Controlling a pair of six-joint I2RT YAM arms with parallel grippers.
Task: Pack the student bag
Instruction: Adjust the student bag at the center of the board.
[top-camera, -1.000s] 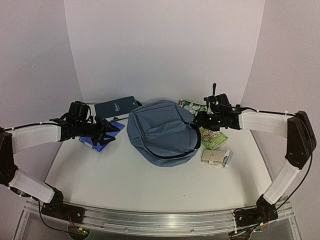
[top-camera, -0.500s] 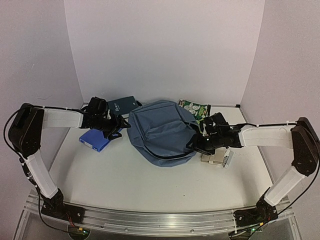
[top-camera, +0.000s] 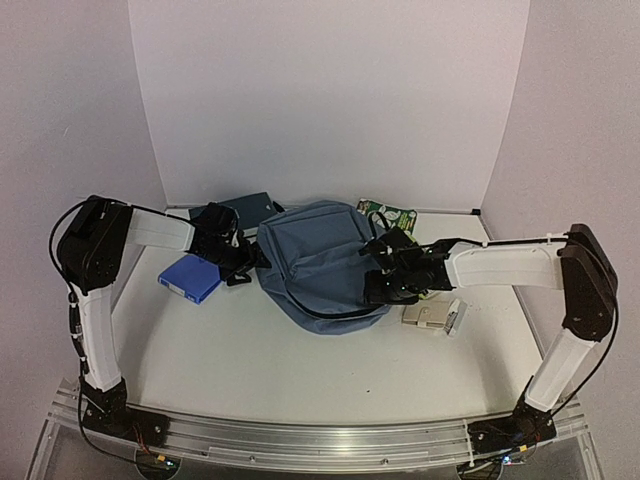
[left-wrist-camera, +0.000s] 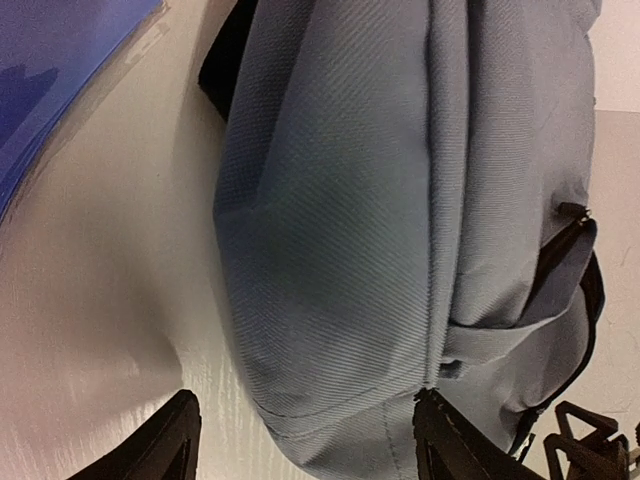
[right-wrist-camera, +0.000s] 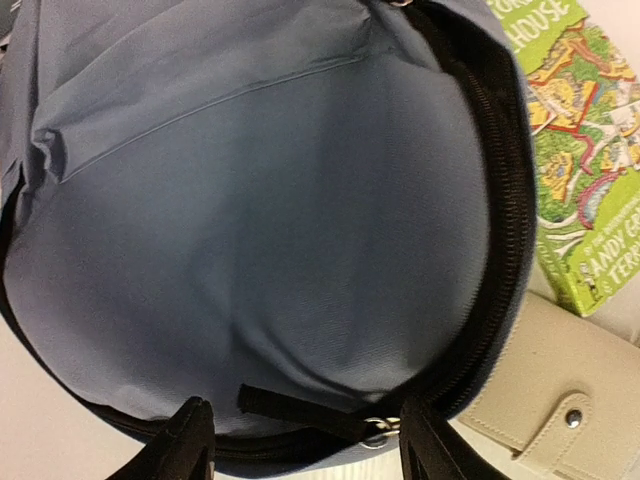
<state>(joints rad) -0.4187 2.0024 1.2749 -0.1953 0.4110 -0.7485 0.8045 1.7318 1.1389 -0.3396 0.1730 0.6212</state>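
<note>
**Both arms close in on the bag**

Top view: we see both arms swung inward since a second ago. The left gripper (top-camera: 247, 263) has left the blue book (top-camera: 190, 277) and now sits at the left edge of the student bag (top-camera: 320, 262). The right gripper (top-camera: 372, 285) has dropped onto the bag's right front rim. The bag lies mid-table and has not shifted. The green book (top-camera: 392, 215) sits behind the bag's right side and the beige wallet (top-camera: 432, 317) just right of it.

Left wrist: left gripper (left-wrist-camera: 300, 447) jaws stand wide, straddling the bag (left-wrist-camera: 400, 200) edge, gripping nothing.

Right wrist: right gripper (right-wrist-camera: 305, 445) jaws are also spread, empty, just over the zipper pulls (right-wrist-camera: 378, 428) on the bag (right-wrist-camera: 250, 200).

We judge packing has not begun: nothing is carried, and the zipper looks like the next target.
</note>
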